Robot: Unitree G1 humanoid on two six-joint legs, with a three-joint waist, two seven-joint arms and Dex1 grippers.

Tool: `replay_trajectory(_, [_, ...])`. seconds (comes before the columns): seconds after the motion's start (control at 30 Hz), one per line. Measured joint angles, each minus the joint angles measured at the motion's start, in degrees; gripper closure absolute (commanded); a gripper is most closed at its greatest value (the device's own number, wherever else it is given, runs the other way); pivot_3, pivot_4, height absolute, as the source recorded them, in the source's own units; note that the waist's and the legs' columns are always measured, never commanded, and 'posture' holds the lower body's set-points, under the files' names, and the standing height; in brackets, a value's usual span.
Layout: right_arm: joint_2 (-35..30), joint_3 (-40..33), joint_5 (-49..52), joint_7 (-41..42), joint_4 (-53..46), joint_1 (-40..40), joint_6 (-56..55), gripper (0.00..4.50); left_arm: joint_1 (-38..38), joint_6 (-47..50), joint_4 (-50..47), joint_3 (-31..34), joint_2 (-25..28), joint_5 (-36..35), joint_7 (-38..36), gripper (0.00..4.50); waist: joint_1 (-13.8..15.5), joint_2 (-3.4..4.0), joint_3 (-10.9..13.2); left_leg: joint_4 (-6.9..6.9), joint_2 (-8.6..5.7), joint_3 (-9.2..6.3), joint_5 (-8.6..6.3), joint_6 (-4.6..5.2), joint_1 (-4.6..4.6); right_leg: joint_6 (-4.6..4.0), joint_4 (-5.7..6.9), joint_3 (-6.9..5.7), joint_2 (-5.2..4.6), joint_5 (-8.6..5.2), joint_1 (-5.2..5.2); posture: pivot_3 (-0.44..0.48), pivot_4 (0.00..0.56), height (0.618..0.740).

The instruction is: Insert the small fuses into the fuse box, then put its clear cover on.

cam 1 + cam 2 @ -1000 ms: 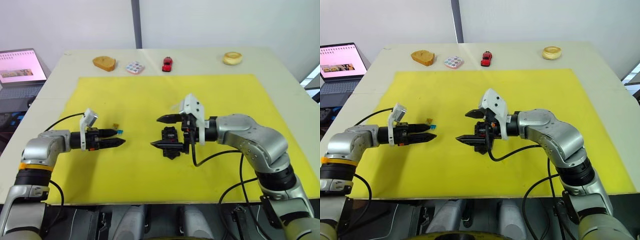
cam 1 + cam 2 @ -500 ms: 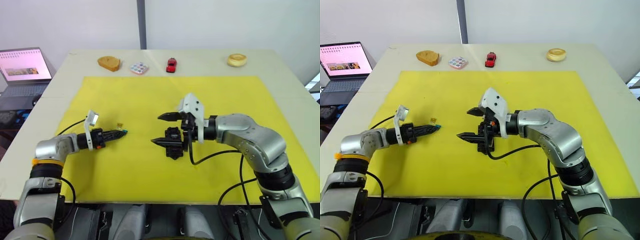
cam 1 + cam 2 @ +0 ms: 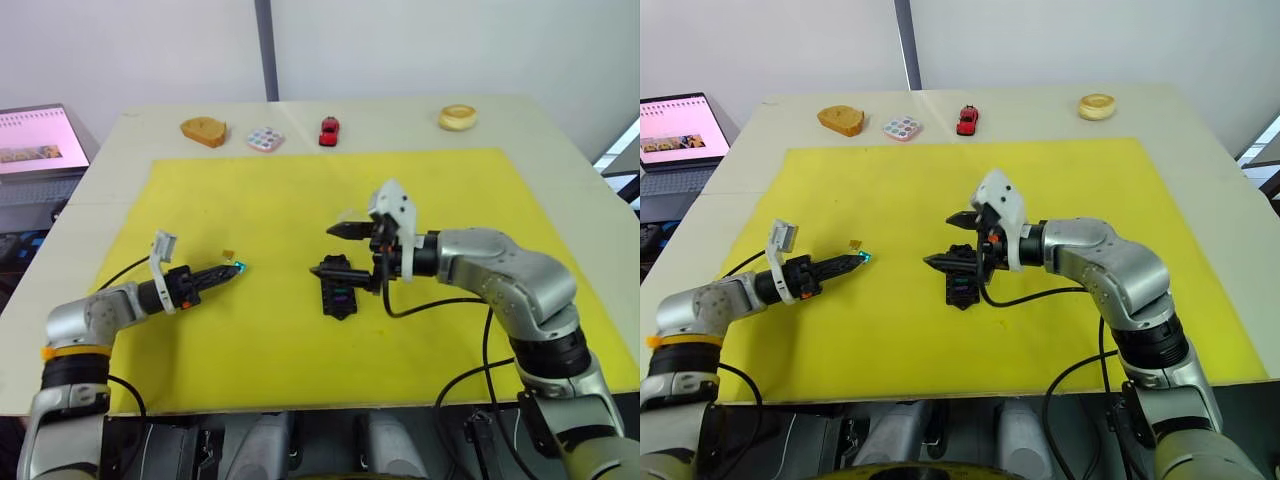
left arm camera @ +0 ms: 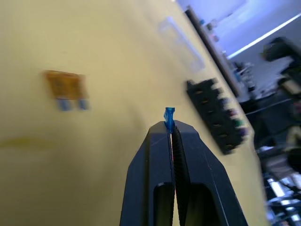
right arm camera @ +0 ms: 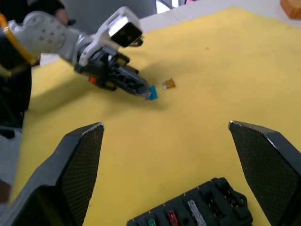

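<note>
One blue fuse [image 4: 169, 114] was pinched at the very tip of the left claw [image 3: 228, 271], whose fingers were clenched tight on it. A second earlier that claw sat slightly open over the yellow mat [image 3: 250, 200]; half a second earlier it had already closed on the fuse, low to the mat. So the pick looked done, and carrying it to the fuse box [image 3: 337, 287] seemed to be the next leg.

The amber fuse [image 4: 67, 88] lay loose on the mat, near the left claw and on the side away from the fuse box.

The fuse box lay on the mat well apart from the left claw. Several slots already held fuses: green, red and grey showed in the right wrist view.

The right claw [image 3: 332, 250] hovered over the fuse box, spread wide and gripping nothing. It had shifted little over the second.

The clear cover [image 4: 181, 42] lay on the mat beyond the fuse box, not yet fitted.
</note>
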Motion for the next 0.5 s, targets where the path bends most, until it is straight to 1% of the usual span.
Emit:
replay_trajectory(0.07, [0.3, -3.9, 4.8, -0.5, 1.8, -4.2, 4.5, 0.00, -0.8, 3.8, -5.5, 4.1, -1.0, -5.8, 3.2, 4.48, 0.4, 0.00, 0.0, 0.04, -0.01, -0.03, -0.01, 0.00, 0.04, 0.00, -0.03, -0.02, 0.00, 0.00, 0.04, 0.000, 0.150, 0.740])
replay_trajectory(0.17, [0.0, -6.9, 9.2, -0.9, 6.1, -10.9, 10.5, 0.00, -5.8, 7.3, -13.5, 8.8, -4.8, -15.5, 10.3, 4.48, 1.1, -0.05, 0.0, 0.19, -0.04, -0.09, -0.04, 0.05, 0.05, 0.00, -0.10, -0.05, 0.00, 0.00, 0.03, 0.000, 0.150, 0.740])
replay_trajectory(0.27, [0.3, -7.8, 12.6, -1.2, 8.4, -15.3, 14.9, 0.00, -9.7, 8.2, -19.9, 9.0, -7.4, -22.5, 15.8, 4.48, 1.2, -0.06, 0.0, 0.17, -0.07, -0.04, -0.06, 0.09, 0.06, 0.01, -0.10, -0.03, -0.01, 0.01, 0.22, 0.000, 0.150, 0.740])
replay_trajectory(0.33, [1.1, -9.0, 14.8, -2.5, 10.4, -17.7, 17.9, 0.00, -10.4, 8.3, -21.5, 8.4, -8.8, -25.3, 18.7, 4.48, 0.9, -0.06, 0.0, 0.13, -0.05, -0.03, -0.04, 0.08, 0.06, 0.01, -0.06, -0.03, 0.00, 0.01, 0.17, 0.000, 0.150, 0.740])
replay_trajectory(0.43, [2.9, -10.6, 16.1, -4.9, 11.9, -19.6, 19.7, 0.90, -11.1, 8.0, -22.0, 7.3, -9.2, -26.4, 20.7, 4.50, 0.3, -0.06, 0.0, 0.09, -0.05, -0.03, -0.02, 0.05, 0.05, 0.01, -0.04, -0.03, 0.01, 0.01, 0.14, 0.000, 0.150, 0.740])
replay_trajectory(0.47, [3.7, -11.0, 16.6, -5.7, 12.1, -20.2, 20.2, 1.32, -11.6, 7.5, -22.5, 6.3, -9.4, -26.5, 20.9, 4.50, 0.3, -0.06, 0.0, 0.09, -0.05, -0.03, -0.01, 0.04, 0.05, 0.01, -0.04, -0.03, 0.02, 0.01, 0.13, 0.000, 0.150, 0.740])
replay_trajectory(0.5, [4.5, -11.4, 17.3, -6.6, 12.2, -20.6, 20.6, 1.84, -12.1, 7.2, -22.9, 5.5, -9.5, -26.6, 21.0, 4.50, 0.3, -0.06, 0.0, 0.08, -0.05, -0.03, -0.01, 0.04, 0.05, 0.01, -0.04, -0.03, 0.02, 0.01, 0.13, 0.000, 0.150, 0.740])
